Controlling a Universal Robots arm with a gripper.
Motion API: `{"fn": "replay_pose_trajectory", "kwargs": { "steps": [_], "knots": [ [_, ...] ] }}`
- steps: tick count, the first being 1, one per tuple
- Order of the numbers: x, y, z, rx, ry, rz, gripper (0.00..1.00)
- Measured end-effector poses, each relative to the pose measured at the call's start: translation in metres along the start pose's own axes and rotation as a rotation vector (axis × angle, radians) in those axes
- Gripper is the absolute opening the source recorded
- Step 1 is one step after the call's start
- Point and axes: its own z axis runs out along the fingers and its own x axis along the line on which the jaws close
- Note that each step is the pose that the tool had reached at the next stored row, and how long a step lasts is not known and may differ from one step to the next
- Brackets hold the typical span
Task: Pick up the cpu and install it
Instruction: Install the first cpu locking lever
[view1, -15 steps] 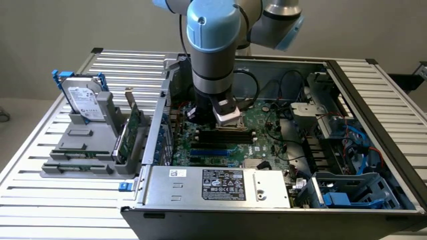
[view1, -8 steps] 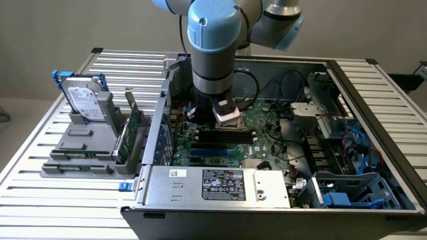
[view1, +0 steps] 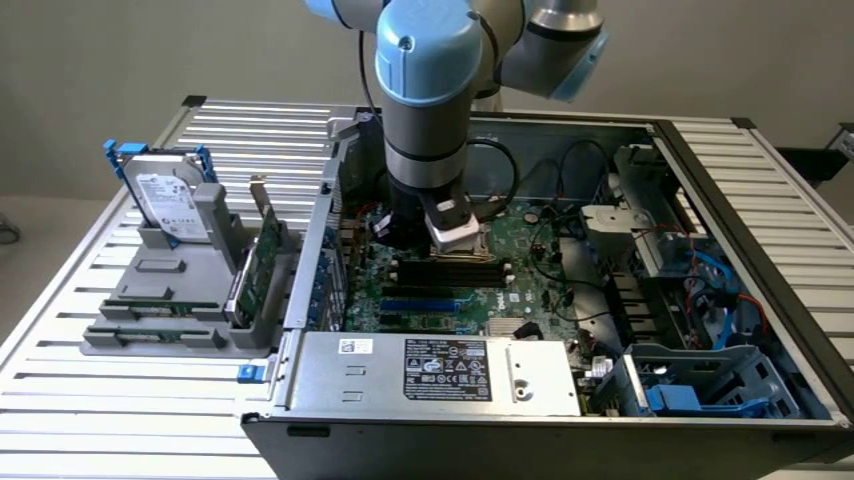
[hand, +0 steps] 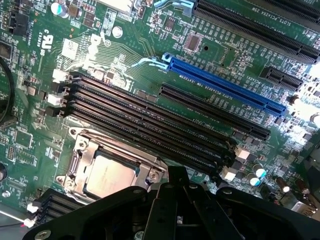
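Exterior view: my end effector (view1: 449, 232) hangs low over the motherboard (view1: 534, 270) inside the case. Wrist view: end effector closed, empty; cpu (hand: 109, 175) lies in its socket (hand: 80, 155). Pressing down could bend pins if the chip sits crooked.
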Motion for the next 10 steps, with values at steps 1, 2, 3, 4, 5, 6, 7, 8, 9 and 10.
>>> {"fn": "replay_pose_trajectory", "kwargs": {
  "steps": [1, 2, 3, 4, 5, 6, 7, 8, 9, 10],
  "knots": [
    [0.0001, -0.0002, 0.0003, 0.0000, 0.0001, 0.000, 0.11],
    [0.0002, -0.0005, 0.0005, 0.0001, 0.0000, 0.000, 0.11],
    [0.0003, -0.0007, 0.0008, 0.0000, -0.0001, 0.000, 0.11],
    [0.0004, -0.0009, 0.0011, 0.0001, 0.0001, 0.000, 0.11],
    [0.0004, -0.0010, 0.0013, 0.0000, 0.0000, 0.000, 0.11],
    [0.0005, -0.0012, 0.0015, 0.0000, 0.0000, 0.000, 0.11],
    [0.0005, -0.0013, 0.0018, 0.0000, 0.0000, 0.000, 0.11],
    [0.0006, -0.0015, 0.0020, 0.0001, 0.0001, 0.000, 0.11],
    [0.0006, -0.0015, 0.0022, -0.0001, -0.0001, 0.000, 0.11],
    [0.0007, -0.0017, 0.0024, -0.0001, -0.0001, 0.000, 0.11]
  ]
}}
